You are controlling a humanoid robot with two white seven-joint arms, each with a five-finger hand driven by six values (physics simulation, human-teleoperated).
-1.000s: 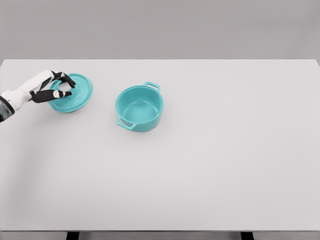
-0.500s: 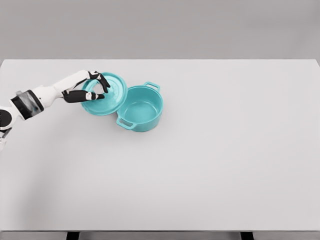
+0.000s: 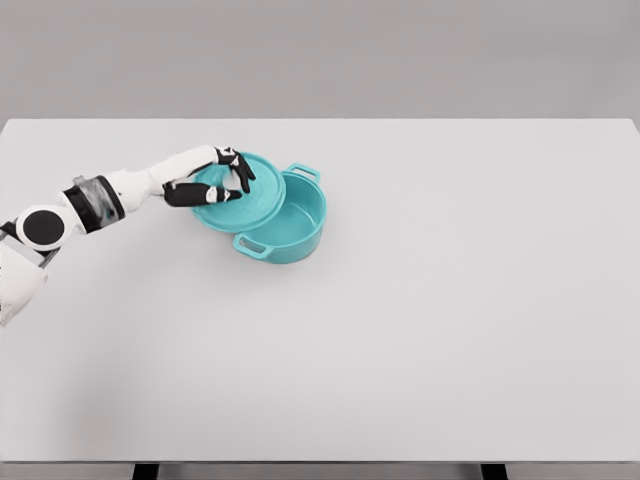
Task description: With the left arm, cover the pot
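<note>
So the left hand (image 3: 222, 180) has carried the lid (image 3: 240, 192) a good way right across the table (image 3: 450, 320), from off on the far left to where it now overlaps the left part of the pot (image 3: 285, 215). More of the arm shows now, stretched out from the left edge.

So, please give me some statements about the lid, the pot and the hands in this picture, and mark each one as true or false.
1. The left hand grasps the lid. True.
2. The lid fully covers the pot. False: it overlaps only the pot's left part, and the right part of the opening shows.
3. The pot lies on its side. False: it stands upright on the table.
4. The lid and the pot are both teal. True.
5. The right hand holds a pot handle. False: no right hand is in view.
</note>
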